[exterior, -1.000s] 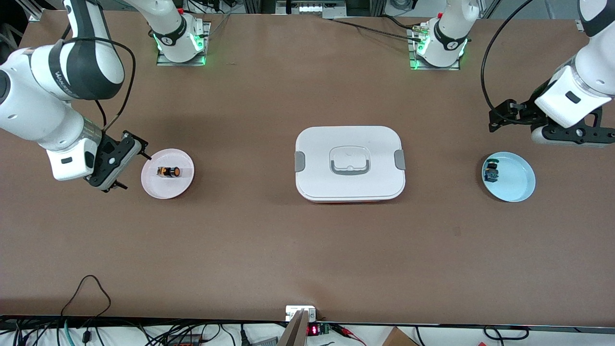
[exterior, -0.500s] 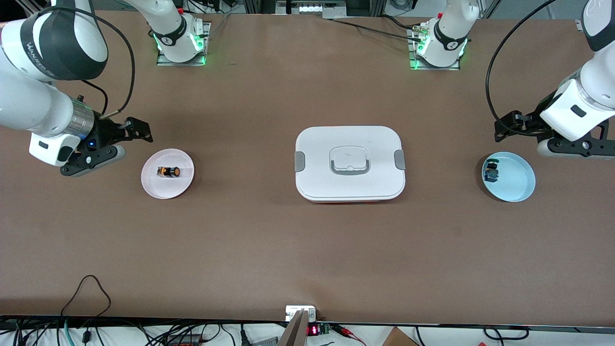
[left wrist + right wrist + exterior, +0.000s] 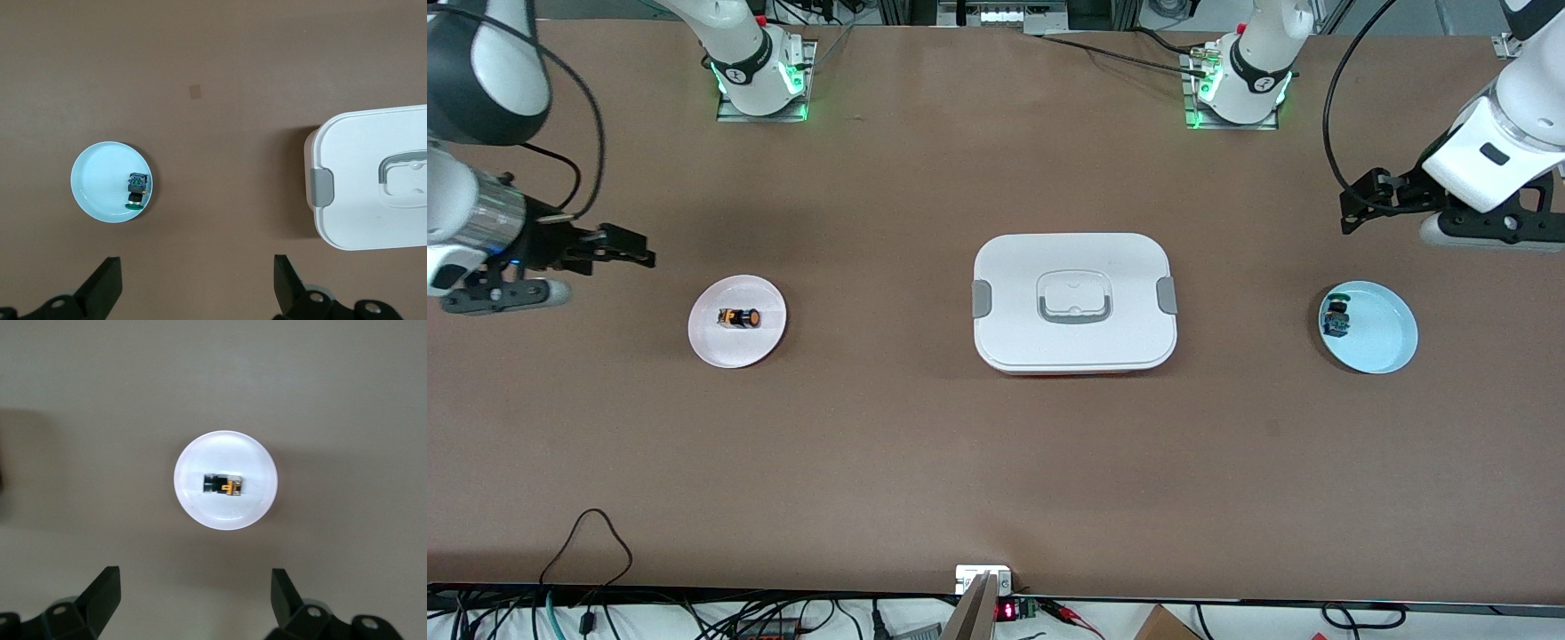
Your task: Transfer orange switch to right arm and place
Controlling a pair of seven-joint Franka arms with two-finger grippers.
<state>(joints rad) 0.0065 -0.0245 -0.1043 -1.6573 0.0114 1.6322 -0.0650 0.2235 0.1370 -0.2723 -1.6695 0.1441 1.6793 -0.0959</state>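
A: Layout, largest first. The table (image 3: 925, 444) carries a closed white lidded box (image 3: 1074, 302) at its middle. A pink plate (image 3: 737, 322) sits toward the right arm's end, a blue plate (image 3: 1368, 326) toward the left arm's end.

B: Where is the orange switch?

A: The orange switch (image 3: 740, 317) lies on its side in the pink plate, near the plate's middle. Its long axis runs along the table's length, with the orange cap pointing toward the box and the black body toward the right arm's end.

B: And the other part?

A: A green-capped part (image 3: 1336, 318) rests in the blue plate, close to the rim on the box side. Not the task's thing.

B: Hands?

A: The right hand (image 3: 627, 249) hangs above bare table just beside the pink plate, at the right arm's end. In the right wrist view its fingers (image 3: 100, 593) stand wide apart with nothing between them, and the switch (image 3: 223, 483) lies ahead of them. The left hand (image 3: 1356, 206) hangs above the table near the blue plate, also spread wide and empty.

B: Which arm is nearer?

A: The right, by far; the left is well apart, with the box between. Judgement: as the switch lies now, only the right hand is placed to reach it, and closing across the short axis would suit.
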